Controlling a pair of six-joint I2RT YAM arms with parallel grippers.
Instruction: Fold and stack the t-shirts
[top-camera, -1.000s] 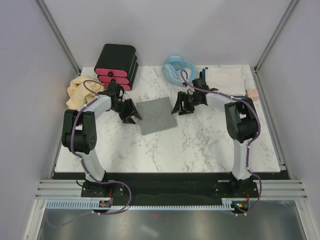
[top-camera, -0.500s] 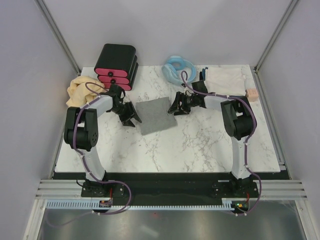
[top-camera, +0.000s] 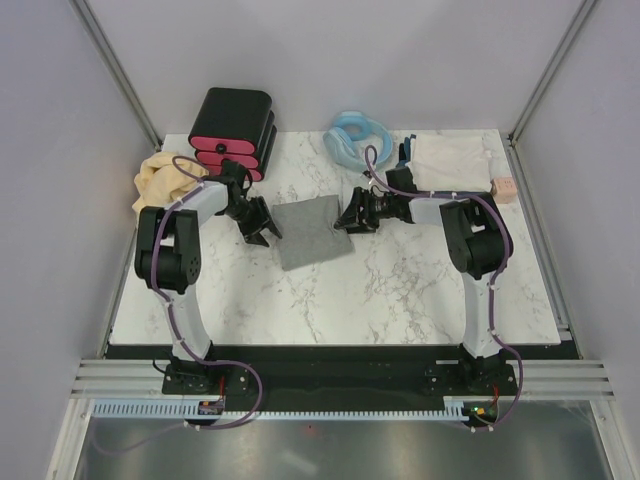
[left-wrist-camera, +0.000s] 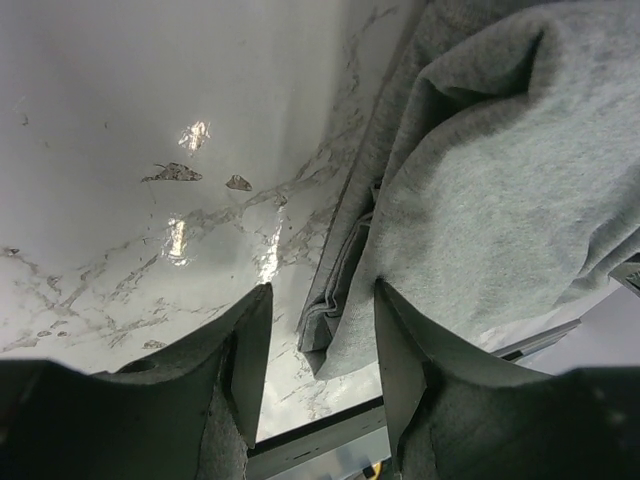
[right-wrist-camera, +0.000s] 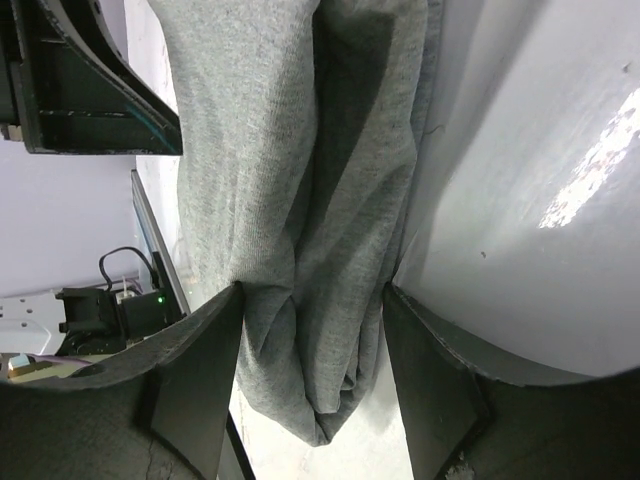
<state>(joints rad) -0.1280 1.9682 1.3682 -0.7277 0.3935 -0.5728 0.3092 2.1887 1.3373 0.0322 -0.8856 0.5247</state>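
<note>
The grey shirt (top-camera: 313, 231) lies folded at centre. Your left claw (top-camera: 262, 228), astride its 9 o'clock edge, and right claw (top-camera: 350, 219), at 2 o'clock, stand half open, holding nothing. Catch every layer before you close.

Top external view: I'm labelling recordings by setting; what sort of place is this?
Probably a robot lab cell: marbled table, plain walls, left arm and right arm on an aluminium rail.
</note>
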